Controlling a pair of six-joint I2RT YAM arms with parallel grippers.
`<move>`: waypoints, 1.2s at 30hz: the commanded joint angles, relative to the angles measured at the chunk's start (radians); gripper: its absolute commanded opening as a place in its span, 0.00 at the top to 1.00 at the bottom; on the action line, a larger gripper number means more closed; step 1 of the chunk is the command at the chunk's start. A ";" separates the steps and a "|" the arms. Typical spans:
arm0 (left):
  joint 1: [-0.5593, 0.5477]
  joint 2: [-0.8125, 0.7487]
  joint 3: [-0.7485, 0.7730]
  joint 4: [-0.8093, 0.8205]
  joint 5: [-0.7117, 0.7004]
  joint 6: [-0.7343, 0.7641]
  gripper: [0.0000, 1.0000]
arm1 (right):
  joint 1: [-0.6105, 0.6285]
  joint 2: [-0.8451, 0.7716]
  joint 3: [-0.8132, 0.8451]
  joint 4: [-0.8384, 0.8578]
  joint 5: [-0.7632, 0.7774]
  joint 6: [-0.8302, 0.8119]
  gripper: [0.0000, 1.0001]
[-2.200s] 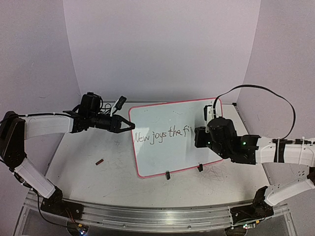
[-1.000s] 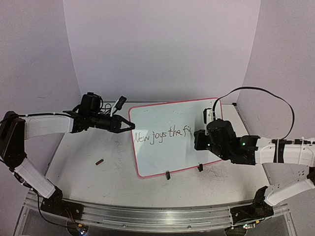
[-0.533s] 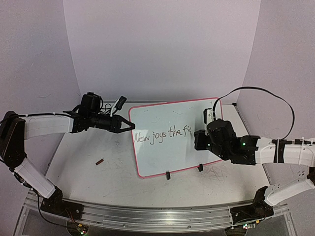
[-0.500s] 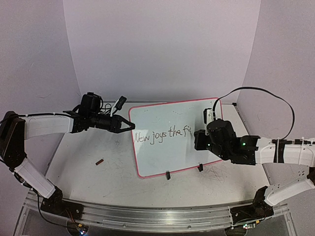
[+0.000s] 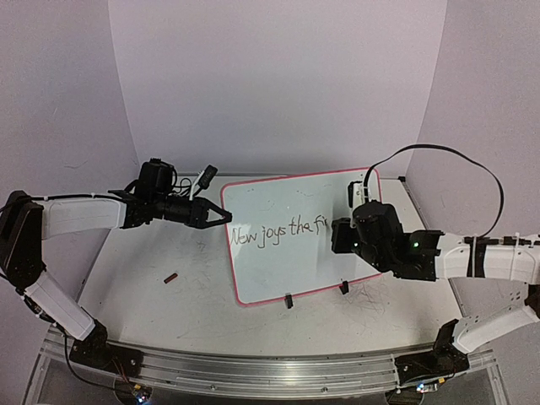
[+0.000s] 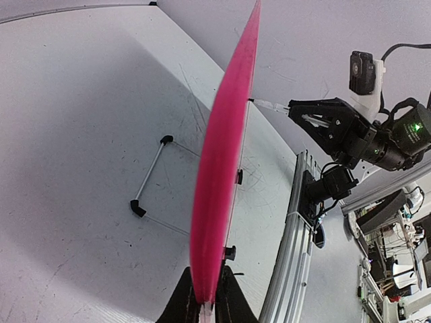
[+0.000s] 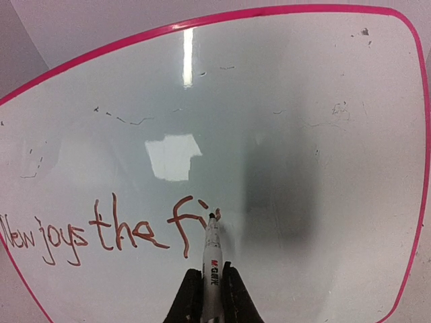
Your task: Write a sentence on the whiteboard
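The whiteboard [image 5: 287, 270] with its pink rim stands tilted on the table. My left gripper [image 5: 226, 217] is shut on its left edge, and in the left wrist view the rim [image 6: 225, 155] runs edge-on out of that gripper [image 6: 205, 306]. The sentence [image 5: 278, 230] reads "New joys the fi" [image 7: 114, 232]. My right gripper [image 7: 211, 282] is shut on a white marker [image 7: 211, 259], whose tip touches the whiteboard [image 7: 303, 134] at a short stroke just right of the "fi". In the top view the right wrist [image 5: 371, 232] hides the marker.
A small dark red cap [image 5: 171, 276] lies on the table left of the board. Two black clips [image 5: 288, 299] hold the board's lower edge. A wire stand [image 6: 151, 182] lies behind the board. The aluminium rail [image 5: 253, 363] runs along the near edge.
The right wrist has barely moved with the marker, and a short stroke has been added after the "f". The left arm and the board have not moved.
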 commanded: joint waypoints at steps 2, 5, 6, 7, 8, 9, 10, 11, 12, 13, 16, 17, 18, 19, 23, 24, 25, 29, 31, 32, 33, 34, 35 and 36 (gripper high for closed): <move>-0.029 -0.002 0.031 -0.035 -0.002 0.014 0.91 | -0.002 0.014 0.039 0.028 0.062 -0.011 1.00; -0.029 -0.002 0.031 -0.035 -0.002 0.014 0.91 | -0.002 0.013 0.038 0.020 0.075 -0.003 1.00; -0.028 -0.002 0.032 -0.035 -0.002 0.014 0.91 | -0.002 0.011 0.037 0.014 0.078 0.001 1.00; -0.029 -0.002 0.032 -0.035 -0.002 0.014 0.91 | -0.002 0.009 0.035 0.011 0.080 0.005 1.00; -0.028 -0.001 0.032 -0.035 -0.002 0.014 0.91 | -0.002 0.008 0.033 0.007 0.080 0.008 1.00; -0.029 -0.001 0.031 -0.035 -0.002 0.014 0.92 | -0.002 0.005 0.031 0.001 0.079 0.010 1.00; -0.029 -0.001 0.031 -0.035 -0.002 0.014 0.91 | -0.002 0.003 0.028 -0.003 0.075 0.013 1.00; -0.029 -0.001 0.031 -0.035 -0.002 0.014 0.91 | -0.002 0.002 0.025 -0.008 0.070 0.016 1.00; -0.029 0.000 0.033 -0.035 -0.002 0.014 0.92 | -0.002 0.001 0.023 -0.013 0.064 0.018 1.00; -0.029 0.000 0.033 -0.035 -0.002 0.014 0.91 | -0.002 0.000 0.019 -0.018 0.060 0.022 1.00; -0.029 0.000 0.032 -0.035 -0.002 0.014 0.92 | -0.002 -0.005 0.005 -0.028 0.044 0.033 1.00; -0.029 0.000 0.032 -0.035 -0.001 0.014 0.91 | -0.002 -0.008 0.000 -0.028 0.039 0.036 1.00; -0.029 0.001 0.032 -0.035 -0.002 0.014 0.91 | -0.003 -0.010 -0.005 -0.028 0.035 0.040 1.00; -0.029 0.001 0.032 -0.035 -0.002 0.014 0.92 | -0.002 -0.013 -0.010 -0.028 0.030 0.044 1.00; -0.029 0.003 0.032 -0.035 -0.002 0.014 0.92 | -0.002 -0.023 -0.028 -0.061 0.012 0.060 1.00; -0.029 0.003 0.032 -0.035 -0.002 0.014 0.92 | -0.002 -0.025 -0.031 -0.063 0.009 0.062 1.00; -0.029 0.003 0.032 -0.035 -0.002 0.014 0.92 | -0.002 -0.027 -0.035 -0.065 0.005 0.066 1.00; -0.029 0.004 0.032 -0.035 -0.001 0.014 0.91 | -0.002 -0.035 -0.045 -0.072 -0.004 0.074 1.00; -0.029 0.004 0.033 -0.035 -0.002 0.014 0.91 | -0.002 -0.038 -0.046 -0.074 -0.005 0.075 1.00; -0.029 0.004 0.033 -0.035 -0.002 0.013 0.91 | -0.002 -0.038 -0.043 -0.073 -0.008 0.073 1.00; -0.029 0.004 0.032 -0.035 -0.001 0.013 0.92 | -0.002 -0.042 -0.040 -0.067 -0.014 0.068 1.00; -0.029 0.005 0.032 -0.035 -0.002 0.014 0.92 | -0.002 -0.048 -0.038 -0.053 -0.020 0.060 1.00; -0.029 0.006 0.033 -0.035 -0.002 0.014 0.91 | -0.002 -0.057 -0.037 -0.043 -0.023 0.056 1.00; -0.029 0.006 0.033 -0.035 -0.002 0.014 0.91 | -0.002 -0.068 -0.036 -0.030 -0.023 0.052 1.00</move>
